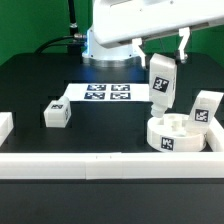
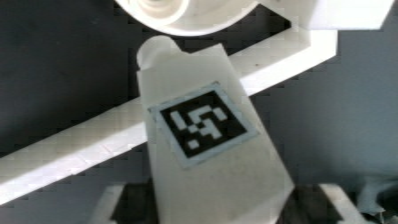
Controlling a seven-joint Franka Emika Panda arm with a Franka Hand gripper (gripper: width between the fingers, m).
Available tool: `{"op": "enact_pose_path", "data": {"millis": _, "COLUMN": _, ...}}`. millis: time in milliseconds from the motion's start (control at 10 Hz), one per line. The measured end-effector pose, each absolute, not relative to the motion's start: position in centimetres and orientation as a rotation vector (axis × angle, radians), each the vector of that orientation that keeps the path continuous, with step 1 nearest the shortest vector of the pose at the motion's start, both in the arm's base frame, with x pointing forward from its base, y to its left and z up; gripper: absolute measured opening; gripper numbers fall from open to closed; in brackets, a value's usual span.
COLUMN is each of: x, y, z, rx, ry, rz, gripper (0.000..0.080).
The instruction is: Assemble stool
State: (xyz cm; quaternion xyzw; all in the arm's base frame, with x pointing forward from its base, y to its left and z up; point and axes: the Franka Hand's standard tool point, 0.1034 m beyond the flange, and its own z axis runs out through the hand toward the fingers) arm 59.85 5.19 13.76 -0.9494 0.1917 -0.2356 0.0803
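My gripper (image 1: 165, 56) is shut on a white blocky leg (image 1: 162, 84) and holds it nearly upright, its lower end just above the round white seat (image 1: 176, 133) near the front rail. In the wrist view the gripper (image 2: 224, 203) clamps the tagged leg (image 2: 205, 125) between both fingers (image 2: 125, 203), and part of the seat (image 2: 178, 14) shows beyond the leg's tip. A second leg (image 1: 207, 110) stands tilted in the right side of the seat. A third leg (image 1: 57, 114) lies on the table at the exterior view's left.
The marker board (image 1: 107, 93) lies flat at the table's middle, behind the seat. A long white border rail (image 1: 100, 164) runs along the front edge and shows in the wrist view (image 2: 267, 75). Another rail piece (image 1: 5, 127) stands at the left edge.
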Motion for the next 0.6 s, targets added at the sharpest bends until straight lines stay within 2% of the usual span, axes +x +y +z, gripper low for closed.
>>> {"op": "enact_pose_path", "data": {"millis": 300, "x": 59.9, "y": 4.5, "z": 13.4, "rx": -2.837, "ry": 0.589, "rz": -0.750, "gripper": 0.0327}}
{"op": "enact_pose_path", "data": {"millis": 600, "x": 60.0, "y": 6.1, "z": 11.9, "rx": -2.822, "ry": 0.584, "rz": -0.781, "gripper": 0.0327}}
